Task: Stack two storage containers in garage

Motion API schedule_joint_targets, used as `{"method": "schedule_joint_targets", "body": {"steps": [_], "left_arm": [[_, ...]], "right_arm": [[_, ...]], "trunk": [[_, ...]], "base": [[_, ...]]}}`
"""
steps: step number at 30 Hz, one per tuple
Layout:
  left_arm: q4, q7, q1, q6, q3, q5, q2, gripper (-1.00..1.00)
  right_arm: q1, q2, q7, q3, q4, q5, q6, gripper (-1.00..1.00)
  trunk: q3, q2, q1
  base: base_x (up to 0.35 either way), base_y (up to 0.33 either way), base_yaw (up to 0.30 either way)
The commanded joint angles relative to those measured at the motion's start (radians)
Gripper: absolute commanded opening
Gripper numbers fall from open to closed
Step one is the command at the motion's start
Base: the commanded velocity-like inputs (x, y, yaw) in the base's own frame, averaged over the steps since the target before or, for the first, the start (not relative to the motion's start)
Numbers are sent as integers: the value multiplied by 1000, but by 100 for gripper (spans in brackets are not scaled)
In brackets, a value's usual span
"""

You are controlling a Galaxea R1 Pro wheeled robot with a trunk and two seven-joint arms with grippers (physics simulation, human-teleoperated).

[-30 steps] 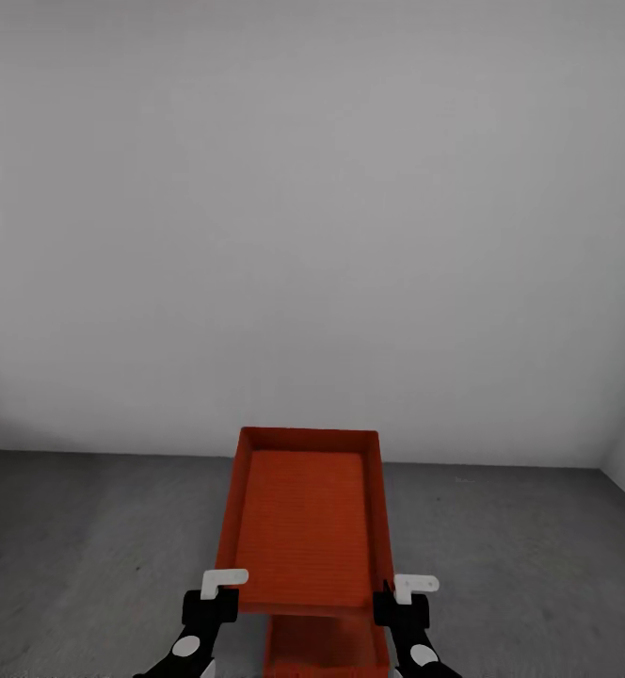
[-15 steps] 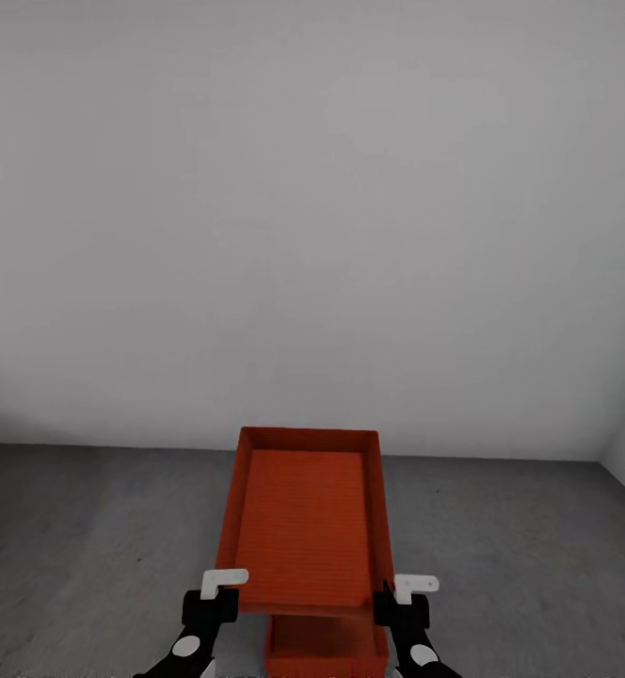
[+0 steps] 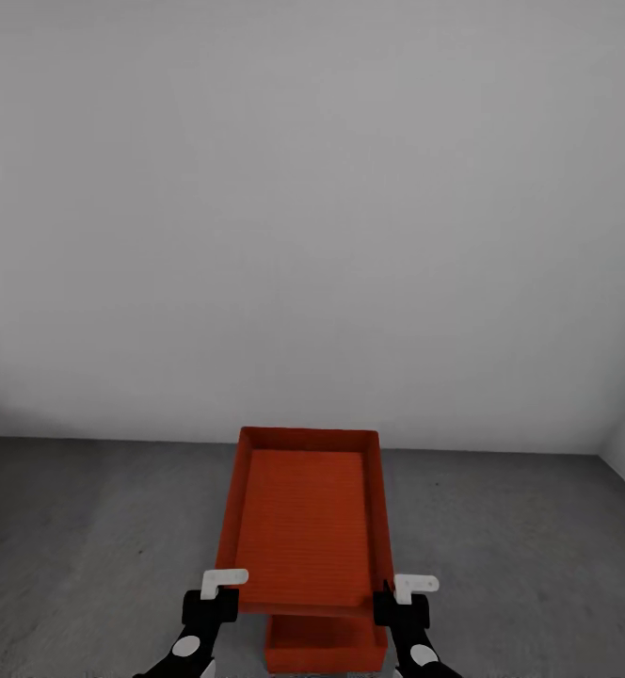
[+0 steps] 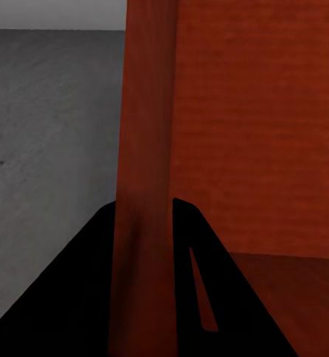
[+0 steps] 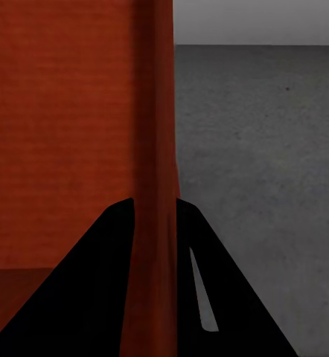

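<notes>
The left gripper [image 3: 220, 591] has its black fingers [image 4: 190, 245] closed on the left wall of the top bin [image 3: 303, 513], one finger on each side of the wall. The right gripper [image 3: 399, 595] has its fingers [image 5: 194, 245] closed the same way on the right wall of that bin. Both grab it at the near end. The top bin is orange-red, open on top, and held up level in the air between the two arms. Right under its near end sits the other bin [image 3: 324, 645] on the dark grey floor [image 3: 96, 527]. Only its near part shows, below the top one. I cannot tell if the two bins touch. Behind them, at the far side, stands a plain pale grey wall [image 3: 312, 207].
</notes>
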Motion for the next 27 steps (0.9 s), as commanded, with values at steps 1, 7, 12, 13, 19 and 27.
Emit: {"method": "schedule_joint_targets", "body": {"steps": [1, 7, 12, 13, 19, 27], "left_arm": [[2, 10, 0, -1, -1, 3, 1, -100], [2, 10, 0, -1, -1, 3, 1, -100], [2, 10, 0, -1, -1, 3, 1, -100], [2, 10, 0, -1, -1, 3, 1, -100], [2, 10, 0, -1, -1, 3, 1, -100], [2, 10, 0, -1, -1, 3, 1, -100]], "right_arm": [[-1, 0, 13, -21, -64, 18, -8, -100], [-2, 0, 13, -21, -64, 18, -9, -100], [-1, 0, 13, -21, -64, 18, -8, -100], [-1, 0, 13, -21, -64, 18, -8, -100], [-2, 0, 13, -21, -64, 18, -8, -100], [-2, 0, 13, -21, -64, 18, -7, -100]], "trunk": [[-3, -1, 0], [-13, -1, 0], [-21, -1, 0], [-23, -1, 0], [-32, -1, 0], [-45, -1, 0]], "base": [[0, 0, 0], [0, 0, 0], [0, 0, 0], [0, 0, 0], [0, 0, 0], [0, 0, 0]]}}
